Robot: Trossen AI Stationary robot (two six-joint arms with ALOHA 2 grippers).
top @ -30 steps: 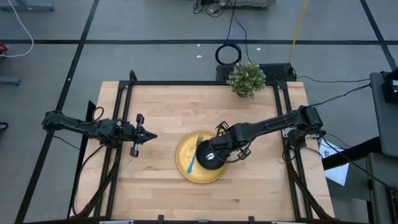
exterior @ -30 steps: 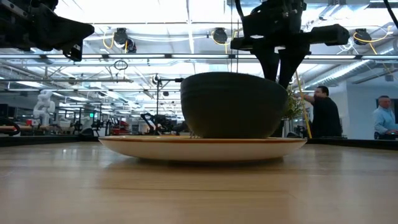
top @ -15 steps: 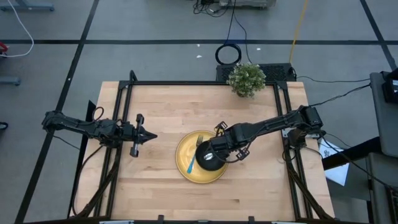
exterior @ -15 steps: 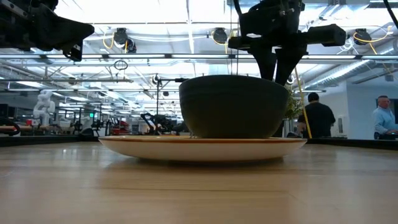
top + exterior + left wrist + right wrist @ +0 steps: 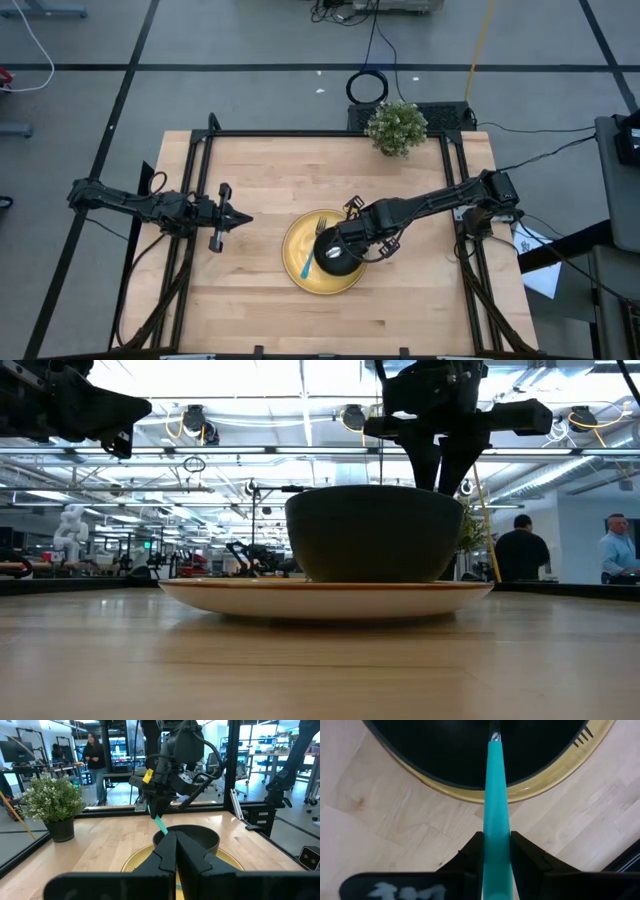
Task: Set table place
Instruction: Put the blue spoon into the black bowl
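Note:
A round yellow plate (image 5: 300,280) lies flat on the wooden table (image 5: 260,170), right of centre. A black bowl (image 5: 338,260) stands on the plate. A teal-handled fork (image 5: 309,254) lies on the plate's left part. My right gripper (image 5: 346,238) is over the bowl's far rim, shut on a second teal-handled utensil (image 5: 160,823) that slants down into the bowl; its metal end shows inside. My left gripper (image 5: 243,218) is shut and empty, above the table left of the plate. My right gripper pinches the utensil's teal handle (image 5: 496,827) between its two fingers, which lie along the handle. The fingers come from above, pointing down at a slant. The utensil hangs below them with its metal end (image 5: 493,730) over the bowl; whether it touches the bowl I cannot tell.
A small potted plant (image 5: 396,127) stands at the table's far edge, right of centre. Black rails run along the table's edges. There is bare wood near and left of the plate. People stand in the room beyond the table (image 5: 515,550).
My right gripper has moved a little toward the table's left with the utensil, and the black bowl has slid a little leftward on the plate. The plate and the fork have stayed in place.

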